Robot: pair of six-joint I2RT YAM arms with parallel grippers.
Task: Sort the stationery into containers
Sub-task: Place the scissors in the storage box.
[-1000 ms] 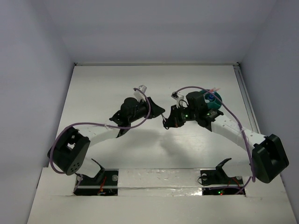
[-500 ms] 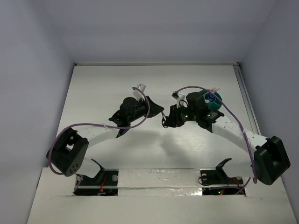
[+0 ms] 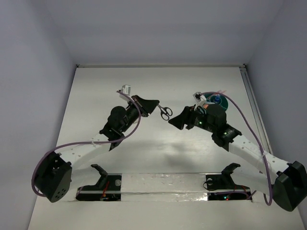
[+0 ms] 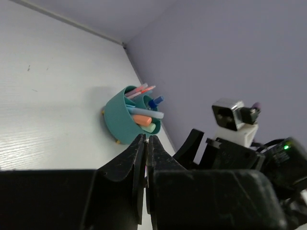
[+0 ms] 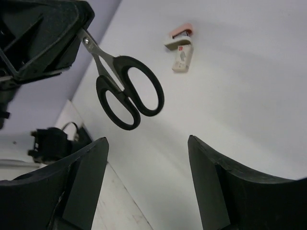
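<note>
1. left gripper (image 3: 152, 104): you have it clamped on the blades of the black-handled scissors (image 5: 127, 98). the two handle loops stick out past its tip toward the right arm.
2. in the left wrist view its fingers (image 4: 127, 167) are pressed together with only a thin seam between them. you cannot see the blades from that camera.
3. right gripper (image 5: 147, 140): jaws spread wide, nothing between them. the scissor handles hang just ahead of the gap and touch neither finger.
4. in the overhead view the two gripper tips face each other over the middle of the table (image 3: 96, 96), with the scissors between them.
5. teal cup (image 4: 117, 115): upright on the table toward the far right side. from above you see it partly hidden behind the right arm.
6. cup contents as you can read them in the left wrist view: pink pens (image 4: 142, 89), a blue-capped pen (image 4: 156, 101), an orange marker (image 4: 142, 120) and a green highlighter (image 4: 150, 128), all leaning out over the rim.
7. eraser and stapler: a small white eraser and a pink-topped mini stapler lie close together on the table beyond the scissors, apart from both grippers.
</note>
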